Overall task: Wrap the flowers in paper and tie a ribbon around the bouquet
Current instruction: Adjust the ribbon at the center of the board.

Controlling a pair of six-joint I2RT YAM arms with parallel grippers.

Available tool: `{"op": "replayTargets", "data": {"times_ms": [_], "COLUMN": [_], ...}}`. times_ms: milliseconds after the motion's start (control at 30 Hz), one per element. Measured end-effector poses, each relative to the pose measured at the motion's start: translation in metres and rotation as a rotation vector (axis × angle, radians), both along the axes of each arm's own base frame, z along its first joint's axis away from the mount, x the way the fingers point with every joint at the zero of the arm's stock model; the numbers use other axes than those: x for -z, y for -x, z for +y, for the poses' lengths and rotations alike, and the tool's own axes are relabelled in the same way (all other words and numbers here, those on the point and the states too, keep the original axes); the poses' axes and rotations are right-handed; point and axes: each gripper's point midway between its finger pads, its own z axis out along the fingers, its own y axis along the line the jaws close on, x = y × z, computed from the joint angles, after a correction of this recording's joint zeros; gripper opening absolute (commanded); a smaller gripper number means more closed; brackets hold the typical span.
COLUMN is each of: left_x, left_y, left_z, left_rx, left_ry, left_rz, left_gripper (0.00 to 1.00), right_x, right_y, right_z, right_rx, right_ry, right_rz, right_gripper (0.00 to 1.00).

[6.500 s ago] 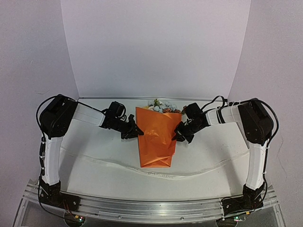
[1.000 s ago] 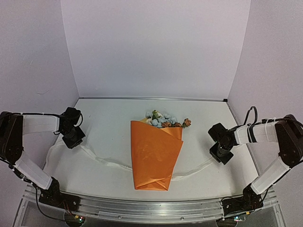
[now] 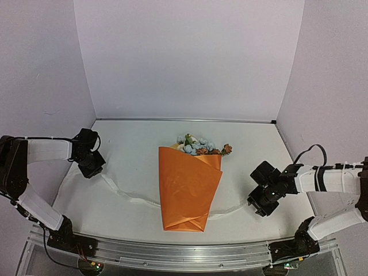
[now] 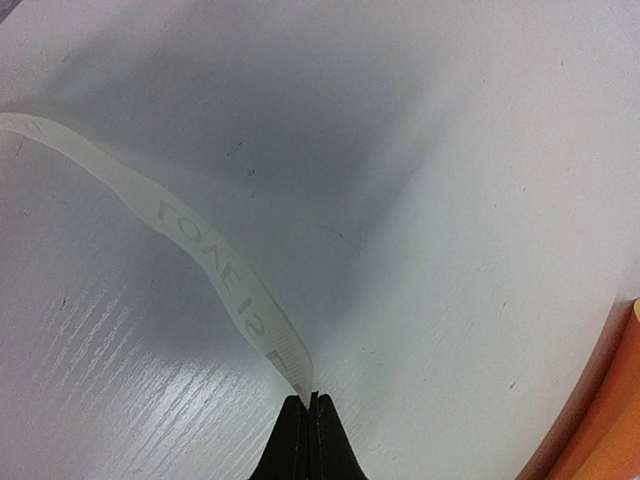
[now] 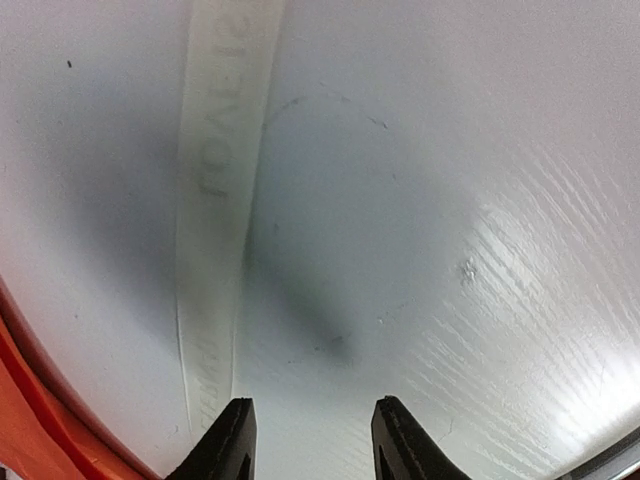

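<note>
Lying flat in the middle of the white counter (image 3: 138, 138) is the bouquet (image 3: 187, 192), with its pointed end at the near edge and its flowers (image 3: 198, 145) at the far end. The ribbon (image 3: 123, 194) runs under it from left to right. The left jaws are pinched shut on its left end. The right jaws are open and hold nothing. The ribbon's right part lies just to their left, stretching straight ahead. They are nearer, so I think they should grab there.
</note>
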Motion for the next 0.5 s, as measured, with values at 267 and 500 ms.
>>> {"op": "replayTargets", "data": {"times_ms": [267,500], "left_x": [0.000,0.003], "left_y": [-0.002,0.000], "left_z": [-0.003,-0.006], "left_rx": [0.006,0.015], "left_ry": [0.014,0.032], "left_rz": [-0.010,-0.008], "left_gripper": [0.00,0.00], "right_x": [-0.001,0.003], "right_y": [0.010,0.006], "right_z": [0.023,0.049], "right_rx": [0.068,0.087], "right_ry": [-0.058,-0.098], "right_rz": [-0.011,-0.011], "right_gripper": [0.41,0.42]}}
